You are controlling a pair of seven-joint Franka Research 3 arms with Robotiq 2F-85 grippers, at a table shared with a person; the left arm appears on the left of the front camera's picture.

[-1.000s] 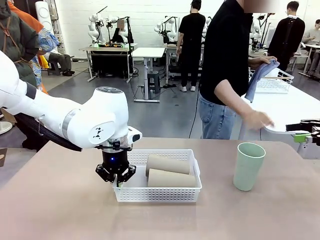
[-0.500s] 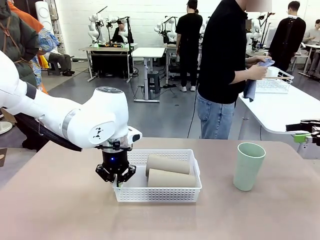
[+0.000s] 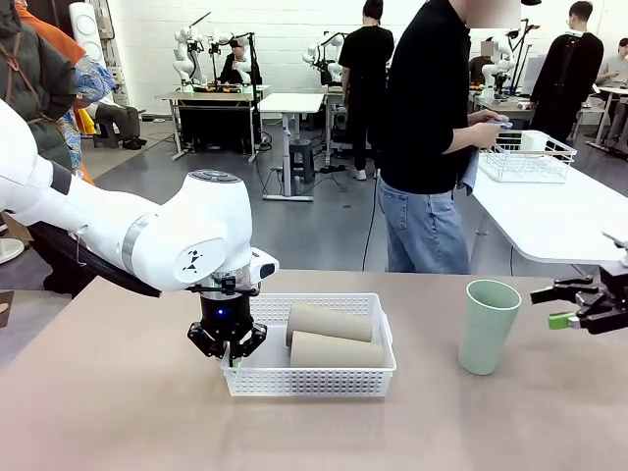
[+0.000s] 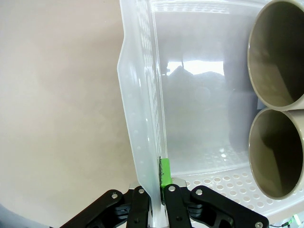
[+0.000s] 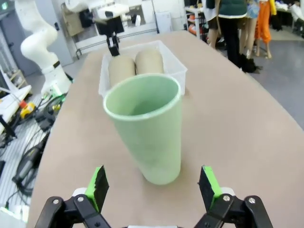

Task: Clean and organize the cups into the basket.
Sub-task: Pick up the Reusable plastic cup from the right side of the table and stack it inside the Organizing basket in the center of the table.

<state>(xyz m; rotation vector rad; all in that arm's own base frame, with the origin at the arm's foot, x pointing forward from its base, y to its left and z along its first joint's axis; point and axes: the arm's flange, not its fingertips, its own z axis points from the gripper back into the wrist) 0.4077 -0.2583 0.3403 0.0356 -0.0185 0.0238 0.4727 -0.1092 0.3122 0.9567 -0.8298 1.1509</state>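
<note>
Holding the left end wall of the shallow white lattice-sided plastic basket [image 3: 312,379], your left gripper [image 3: 230,355] is clamped tight, jaws pinched on either side of the wall in its wrist view (a steadying grip, I judge, not a lift). Two matte tan-brown tapered cups [image 3: 329,322] lie on their sides, touching, in the basket's right portion. The pale mint-green tapered cup [image 3: 488,327] stands upright on the tan tabletop [image 3: 128,412], well apart from the basket. Your right gripper [image 3: 552,305] hangs just beside that cup, jaws spread wide and empty; its wrist view frames the cup between the pads without contact. Step in hand, by my reading: approach to the last cup. Next you need to advance until the pads straddle its body, close gently, then lay it beside the others.
</note>
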